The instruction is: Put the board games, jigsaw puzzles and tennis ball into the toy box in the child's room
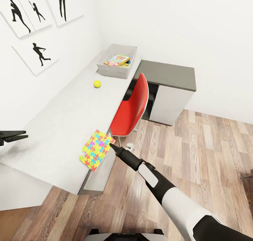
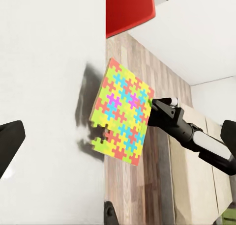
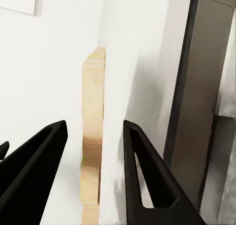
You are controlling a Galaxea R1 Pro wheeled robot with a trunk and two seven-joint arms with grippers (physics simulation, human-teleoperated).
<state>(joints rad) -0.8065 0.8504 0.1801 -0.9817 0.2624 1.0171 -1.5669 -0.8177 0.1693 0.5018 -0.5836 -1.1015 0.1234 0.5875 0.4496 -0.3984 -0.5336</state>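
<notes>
The puzzle (image 1: 96, 149) is held up in the air by the right gripper, over the near edge of the table (image 1: 63, 121), with a piece or two hanging loose at the lower left corner. It is a thin flat square of interlocking yellow, pink, green and blue pieces; edge-on in the right wrist view (image 3: 93, 131) its side is a pale tan strip, like thin board. I judge it light and fairly stiff, but so thin that it offers nothing to grip from above while flat. The best hold is across one edge, the fingers pinching both faces, and firmly enough that the smooth faces do not slide out. The loose corner suggests it could shed pieces if knocked or bent.

The right gripper (image 1: 113, 145) is at the puzzle's right edge. In the right wrist view its fingers (image 3: 142, 171) stand apart on either side of the thin edge, holding the puzzle between them. The left gripper (image 1: 15, 135) hangs over the table well to the left, holding nothing; how far open it is I cannot tell.

Farther along the table lies the ball (image 1: 97, 84), and beyond it the toy box (image 1: 114, 71) at the far end, with printed game boxes (image 1: 117, 60) already inside. A red chair (image 1: 131, 109) stands at the table's edge between puzzle and box.
</notes>
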